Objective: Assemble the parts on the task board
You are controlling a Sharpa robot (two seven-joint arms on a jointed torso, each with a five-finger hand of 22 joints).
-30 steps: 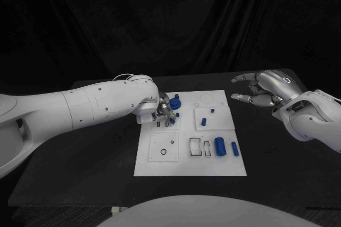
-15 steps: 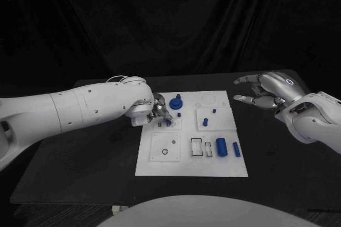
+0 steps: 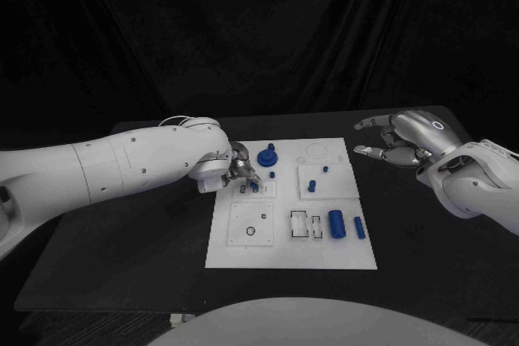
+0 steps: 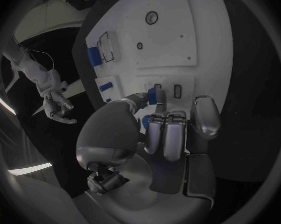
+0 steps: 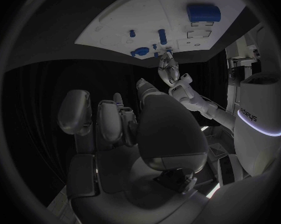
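Note:
The white task board (image 3: 292, 245) lies in the middle of the black table. My left hand (image 3: 240, 169) hovers over its upper left corner and pinches a small blue part (image 3: 253, 185) between thumb and fingers, just above two small slots (image 4: 177, 89). In the left wrist view the blue part (image 4: 159, 96) shows at the fingertips of the left hand (image 4: 168, 134). My right hand (image 3: 396, 139) hangs to the right of the board, fingers apart, holding nothing. Other blue parts are a round knob (image 3: 267, 158), a peg (image 3: 310, 185), a thick cylinder (image 3: 335, 223) and a thin bar (image 3: 358, 227).
A square plate with a round hole (image 3: 250, 224) and two rectangular slots (image 3: 298, 223) sit on the board's lower half. Black table surface (image 3: 119, 241) surrounds the board on all sides. In the right wrist view the board (image 5: 115, 22) lies beyond the right hand (image 5: 128, 129).
My left hand has drawn slightly back towards the board's left edge, still pinching the blue part. The right hand has barely moved.

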